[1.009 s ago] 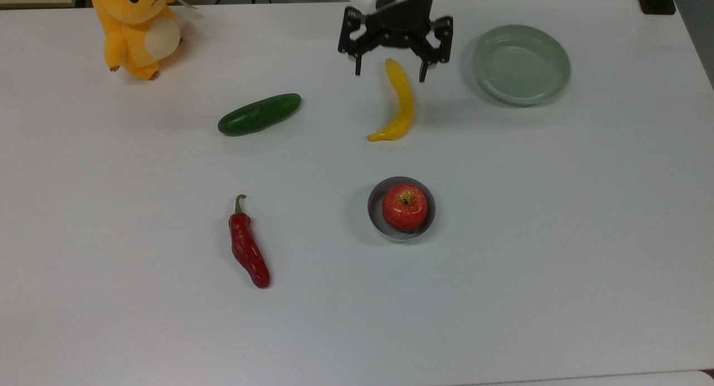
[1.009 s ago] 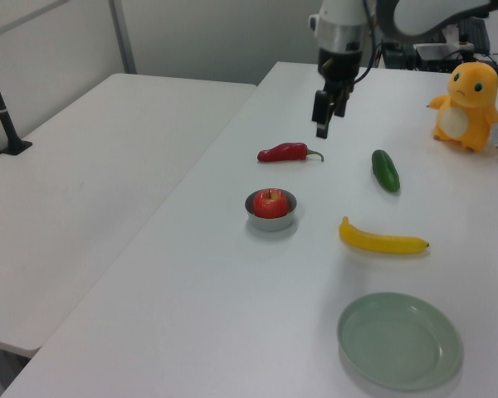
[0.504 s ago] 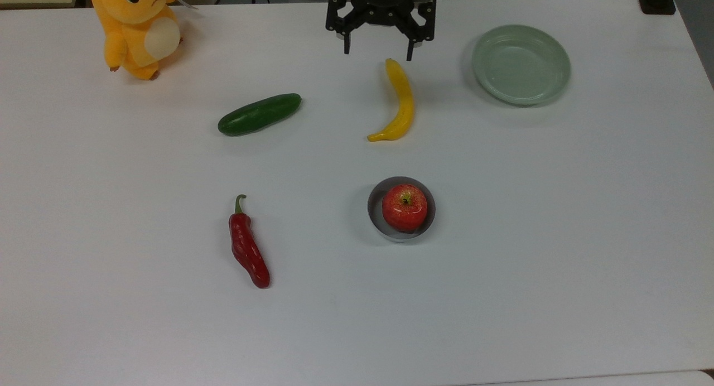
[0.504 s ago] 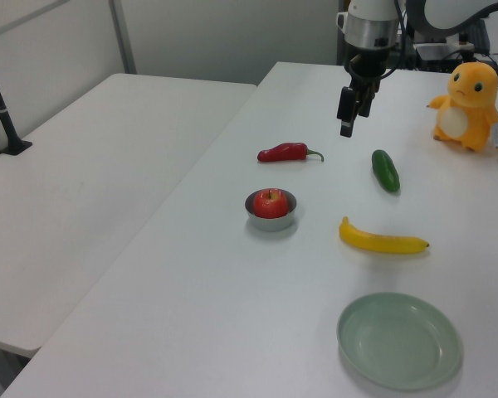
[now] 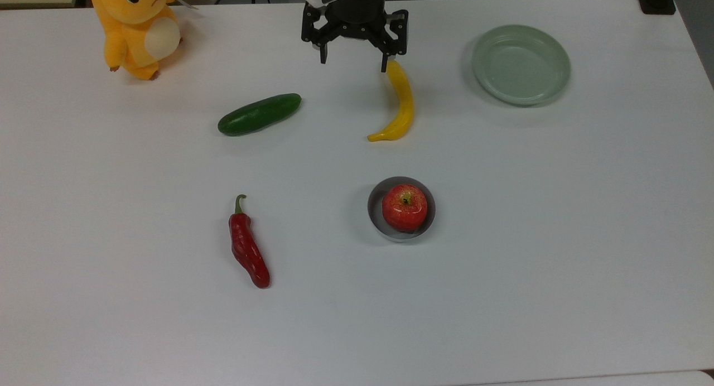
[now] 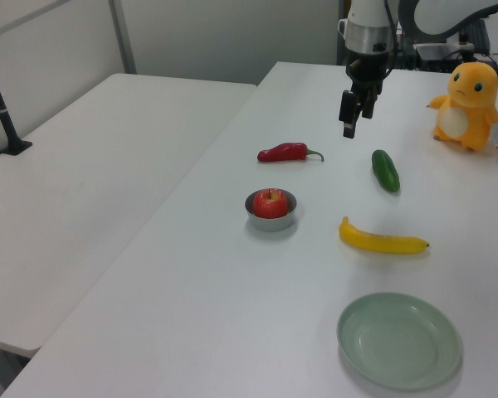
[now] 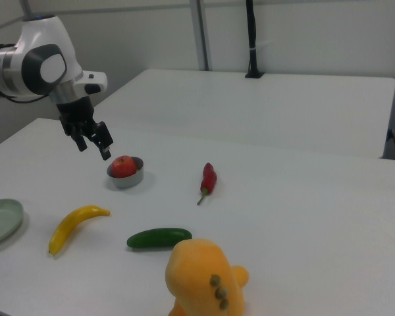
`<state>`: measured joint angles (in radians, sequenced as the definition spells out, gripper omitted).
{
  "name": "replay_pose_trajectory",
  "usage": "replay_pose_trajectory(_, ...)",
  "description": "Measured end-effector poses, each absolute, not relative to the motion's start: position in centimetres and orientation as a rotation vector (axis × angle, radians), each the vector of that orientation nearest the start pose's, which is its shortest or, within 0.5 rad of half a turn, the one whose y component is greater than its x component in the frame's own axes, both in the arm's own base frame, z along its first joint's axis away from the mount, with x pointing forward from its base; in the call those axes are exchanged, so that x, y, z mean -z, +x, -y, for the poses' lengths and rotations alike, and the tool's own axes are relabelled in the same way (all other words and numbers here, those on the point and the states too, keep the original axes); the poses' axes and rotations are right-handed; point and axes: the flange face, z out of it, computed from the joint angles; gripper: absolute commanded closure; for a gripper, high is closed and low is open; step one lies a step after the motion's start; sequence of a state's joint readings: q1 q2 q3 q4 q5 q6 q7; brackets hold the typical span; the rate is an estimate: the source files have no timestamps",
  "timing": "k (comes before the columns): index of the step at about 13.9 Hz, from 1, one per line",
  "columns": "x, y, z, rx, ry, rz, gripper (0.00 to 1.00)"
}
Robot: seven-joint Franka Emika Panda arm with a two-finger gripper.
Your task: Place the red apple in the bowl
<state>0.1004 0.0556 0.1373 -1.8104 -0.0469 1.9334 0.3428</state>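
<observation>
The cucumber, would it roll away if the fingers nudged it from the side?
Probably: the cucumber looks round and smooth and lies free on the table. Its glossy skin may be slippery. It looks stiff, not floppy.

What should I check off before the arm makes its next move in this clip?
1. Apple inside the bowl: ok, it sits within the rim in the top, left and right views.
2. Bowl upright on the table: ok.
3. Tool empty: ok, its fingers are spread with nothing between them.
4. Tool clear of the bowl: ok, it hangs above the table near the banana, well away from the apple.
5. Tool touching the banana: cannot tell from the top view; the left view shows it raised above the table.
6. Chili, cucumber and plate apart from the bowl: ok.
</observation>
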Motion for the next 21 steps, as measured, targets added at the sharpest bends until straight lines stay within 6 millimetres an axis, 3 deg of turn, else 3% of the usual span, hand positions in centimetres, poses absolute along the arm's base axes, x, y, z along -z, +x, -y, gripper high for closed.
replay_pose_trajectory(12,-50.9,57.2,-11.6,0.068,-3.141,-0.140,0.00)
replay_pose_trajectory(21,-50.9,57.1,-11.8,0.064,-3.129,-0.132,0.00)
